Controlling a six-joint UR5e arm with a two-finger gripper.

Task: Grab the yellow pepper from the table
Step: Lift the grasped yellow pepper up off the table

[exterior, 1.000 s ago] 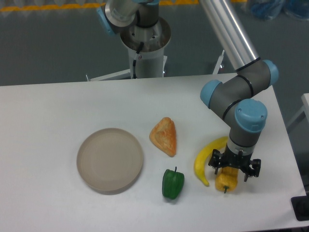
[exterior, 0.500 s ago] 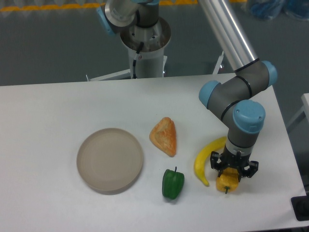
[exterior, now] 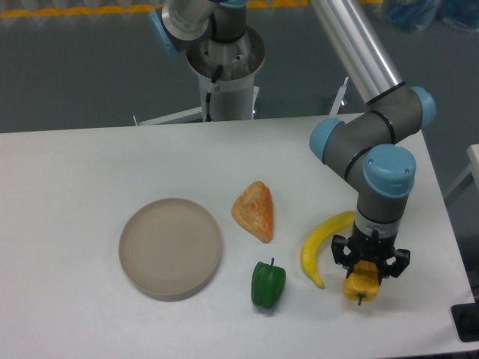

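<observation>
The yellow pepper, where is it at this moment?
The yellow pepper is at the front right of the table, between the gripper fingers, just right of the banana.

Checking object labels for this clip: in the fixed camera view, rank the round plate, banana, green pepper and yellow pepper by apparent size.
1. Round grey-beige plate, clearly largest.
2. Long curved yellow banana.
3. Small green bell pepper and small yellow-orange pepper: about alike; the yellow one is partly hidden by the fingers, so unranked.
</observation>
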